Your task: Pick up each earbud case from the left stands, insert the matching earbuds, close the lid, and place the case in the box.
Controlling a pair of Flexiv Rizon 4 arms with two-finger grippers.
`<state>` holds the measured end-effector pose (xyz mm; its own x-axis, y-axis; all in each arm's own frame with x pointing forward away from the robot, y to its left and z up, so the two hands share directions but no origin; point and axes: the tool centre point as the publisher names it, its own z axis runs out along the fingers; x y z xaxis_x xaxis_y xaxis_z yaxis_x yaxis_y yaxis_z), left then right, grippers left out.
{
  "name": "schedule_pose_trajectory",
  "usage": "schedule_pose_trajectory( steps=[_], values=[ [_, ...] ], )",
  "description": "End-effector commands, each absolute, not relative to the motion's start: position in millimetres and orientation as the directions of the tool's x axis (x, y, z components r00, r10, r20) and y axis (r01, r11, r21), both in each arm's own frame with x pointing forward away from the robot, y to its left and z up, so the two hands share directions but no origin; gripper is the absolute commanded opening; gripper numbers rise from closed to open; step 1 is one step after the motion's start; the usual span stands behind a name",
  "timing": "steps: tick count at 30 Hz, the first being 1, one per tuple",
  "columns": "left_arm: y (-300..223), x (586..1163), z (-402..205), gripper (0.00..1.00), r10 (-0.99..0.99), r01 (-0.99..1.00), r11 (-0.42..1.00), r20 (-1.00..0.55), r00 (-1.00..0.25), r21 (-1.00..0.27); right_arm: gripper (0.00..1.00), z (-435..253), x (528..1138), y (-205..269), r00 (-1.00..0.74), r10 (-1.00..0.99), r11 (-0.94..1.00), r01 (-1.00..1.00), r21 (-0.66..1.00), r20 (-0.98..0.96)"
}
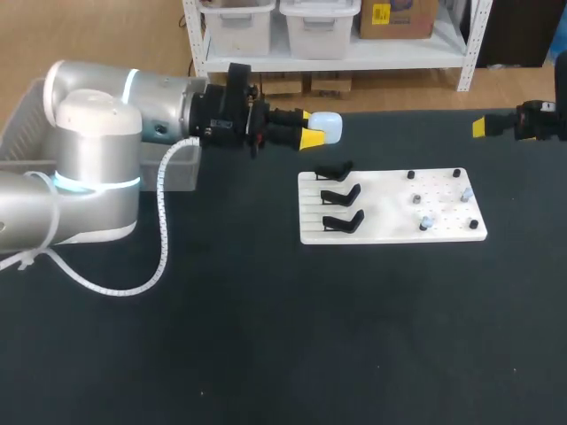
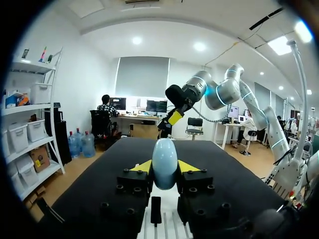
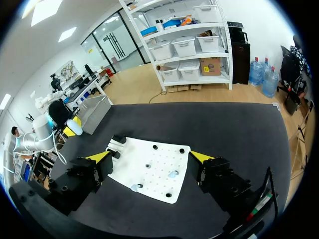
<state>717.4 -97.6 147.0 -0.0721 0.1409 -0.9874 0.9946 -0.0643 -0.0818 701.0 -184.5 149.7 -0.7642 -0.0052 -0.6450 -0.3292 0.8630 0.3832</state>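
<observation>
My left gripper is shut on a pale blue-white earbud case, held level in the air beyond the far left corner of the white board. From the left wrist, the case stands upright between the yellow fingers. Three black stands line the board's left side with nothing on them. Small pale earbuds sit among black pegs on its right side. My right gripper hangs at the table's far right edge; its wrist view shows it open and high above the board.
A grey box stands at the back left, partly hidden by my left arm; it appears in the right wrist view as the box behind the held case. Black tabletop surrounds the board.
</observation>
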Motion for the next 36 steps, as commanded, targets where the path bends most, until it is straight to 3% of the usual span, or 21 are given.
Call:
schedule_pose_trajectory(
  steps=[1,21,36],
  values=[
    [-97.7,717.7,146.9,0.0,0.142,0.995,-0.064,-0.987,-0.073,-0.082,1.0,159.8,687.9,-167.5,-0.736,-0.027,0.843,-0.38,0.381,-0.676],
    [-97.7,717.7,146.9,0.0,0.142,0.995,-0.064,-0.987,-0.073,-0.082,1.0,202.8,633.2,-48.5,-0.703,-0.154,0.714,-0.565,0.414,-0.695],
    [-97.7,717.7,146.9,0.0,0.142,0.995,-0.064,-0.987,-0.073,-0.082,1.0,193.8,639.1,20.1,-0.716,-0.276,0.676,-0.618,0.4,-0.641]
  ],
)
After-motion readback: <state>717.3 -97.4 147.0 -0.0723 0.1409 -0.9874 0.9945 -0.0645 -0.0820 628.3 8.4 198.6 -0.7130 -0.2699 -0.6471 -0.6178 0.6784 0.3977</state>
